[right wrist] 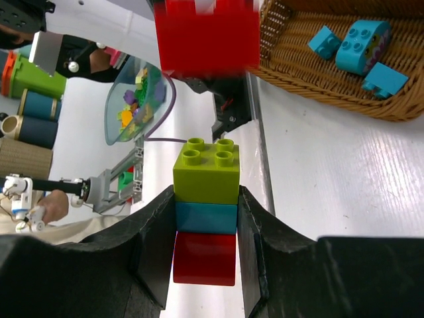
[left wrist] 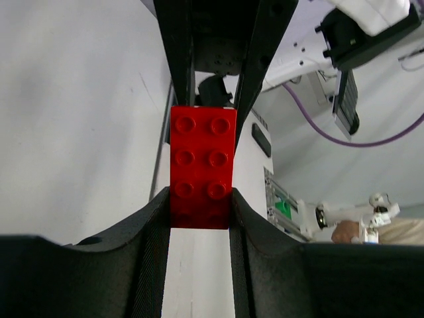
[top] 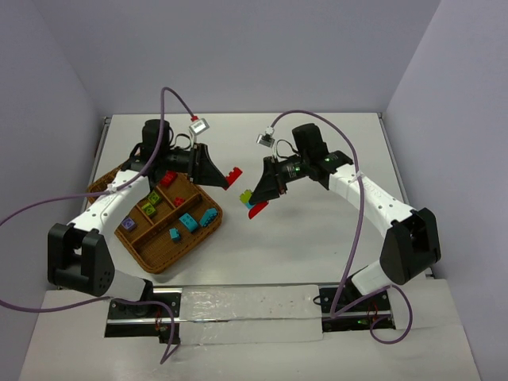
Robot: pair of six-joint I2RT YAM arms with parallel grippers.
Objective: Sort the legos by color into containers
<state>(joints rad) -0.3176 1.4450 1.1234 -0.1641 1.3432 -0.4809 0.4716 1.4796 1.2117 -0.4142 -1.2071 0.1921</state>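
My left gripper [top: 228,178] is shut on a red lego [top: 232,175], held in the air just right of the tray; in the left wrist view this brick [left wrist: 202,165] sits studs up between the fingers of that gripper [left wrist: 200,199]. My right gripper [top: 259,199] faces it, shut on a short lego stack [top: 253,202]. In the right wrist view the stack is lime green [right wrist: 206,169] over teal [right wrist: 206,217] over red [right wrist: 204,258], clamped by the gripper [right wrist: 206,199]. The containers are compartments of a wicker tray [top: 163,258] holding red [top: 168,178], green [top: 152,198], purple [top: 128,225] and teal [top: 188,222] legos.
The tray's corner [right wrist: 318,79] with teal bricks [right wrist: 361,43] shows at the upper right of the right wrist view. An aluminium rail [top: 246,302] runs along the table's near edge. Purple cables [top: 171,103] loop above both arms.
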